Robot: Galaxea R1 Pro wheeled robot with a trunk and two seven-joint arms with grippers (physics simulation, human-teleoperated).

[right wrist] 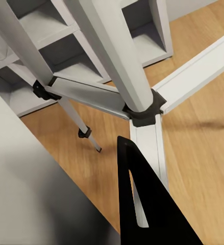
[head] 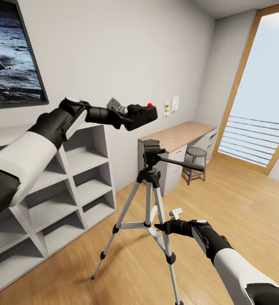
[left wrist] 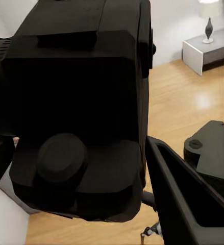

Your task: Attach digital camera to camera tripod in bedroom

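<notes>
Nearest the head camera: white-and-black left arm, reaching out above the camera tripod [head: 150, 199], left gripper [head: 128, 115] clamped on the digital camera [head: 142, 115]. Held up in the air, above and a little to the shelf side of the tripod's black head [head: 153, 152], clearly apart from it; red dot on top. Seen close in the left wrist view as a big black body [left wrist: 78, 109] with a gripper finger [left wrist: 185, 201] on each side. Lower down, right gripper [head: 164, 226] close against the tripod's silver legs near the spreader brace [right wrist: 142, 109]; whether closed on a leg or just beside it, cannot tell. Standing on the wood floor [head: 241, 212] beside the grey cube shelf [head: 71, 190], with a desk [head: 179, 135] and stool [head: 195, 159] behind it.
</notes>
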